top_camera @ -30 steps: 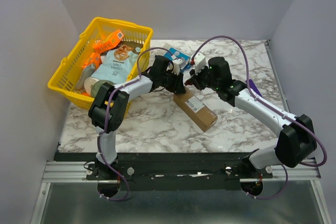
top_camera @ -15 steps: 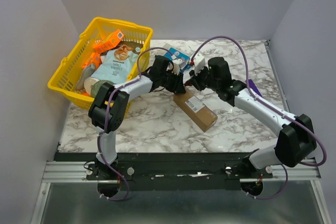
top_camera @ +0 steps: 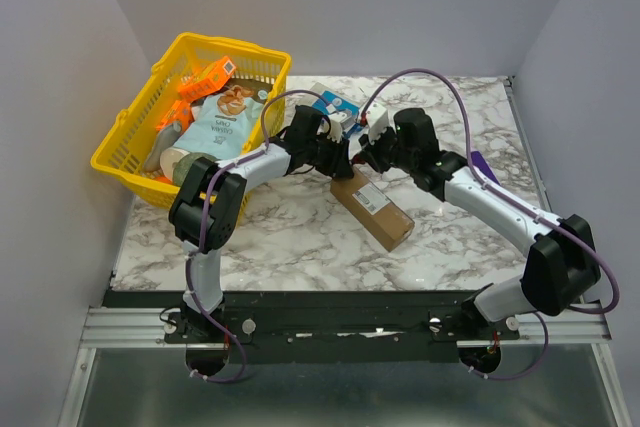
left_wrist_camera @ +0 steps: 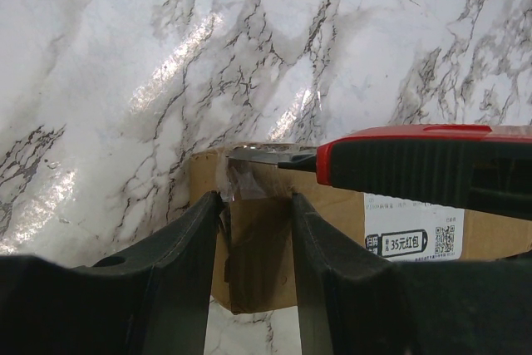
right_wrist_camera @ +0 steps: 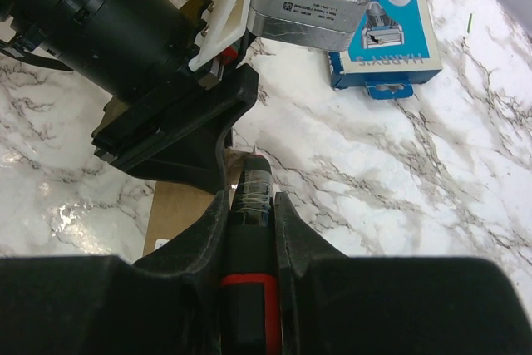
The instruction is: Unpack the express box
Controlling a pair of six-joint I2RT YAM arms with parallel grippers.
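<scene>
Brown cardboard box (top_camera: 372,205) sits mid-surface (top_camera: 290,242), running far-left to near-right with its label up. The left end effector (left_wrist_camera: 256,204) has its fingers parted at the box's far-left taped end, but honestly can't tell if it's actually pinching it. The right end effector (right_wrist_camera: 249,204) is clamped on a red-and-black knife (left_wrist_camera: 416,164), blade (left_wrist_camera: 262,155) right on that taped edge. A small blue package (right_wrist_camera: 391,14) lies just beyond, and a yellow basket (top_camera: 128,137) sits at far left.

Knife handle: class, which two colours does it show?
Red at the front, black behind it. The knife shows best in the left wrist view.
</scene>
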